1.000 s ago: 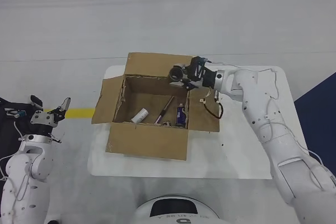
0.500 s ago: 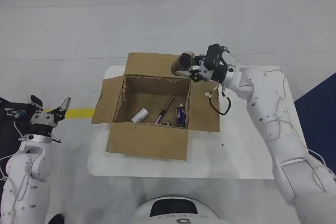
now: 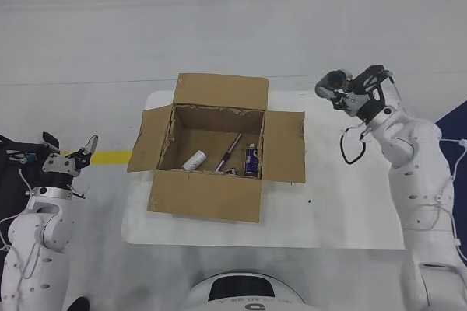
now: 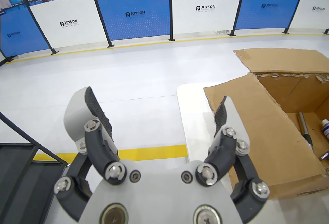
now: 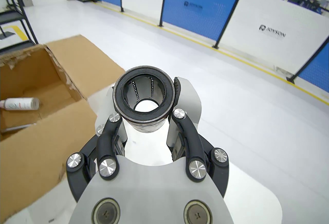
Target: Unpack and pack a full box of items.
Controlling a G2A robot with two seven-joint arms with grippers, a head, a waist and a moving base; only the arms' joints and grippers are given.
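**A:** What is the right gripper carrying?

**B:** A steel linear bearing: a short, thick-walled sleeve with dark end rings and rows of small balls lining its bore. The fingers are clamped on its outer wall from both sides, and its open end faces the wrist camera.

**A:** Where is it on the desk?

**B:** In the air near the desk's far right corner, well apart from the open cardboard box. Left in the box are a white bottle, a thin rod and a small blue bottle.

**A:** How would the bearing handle?

**B:** Probably heavy for its size and completely rigid, so a firm squeeze should not harm it. The smooth metal wall looks slippery. The safest hold seems to be across the middle of its length, as it is held here, and never by the bore, where the balls sit.

**A:** And the left gripper?

**B:** It hangs off the desk's left side, beside the box's left flap, with its fingers spread wide and nothing between them
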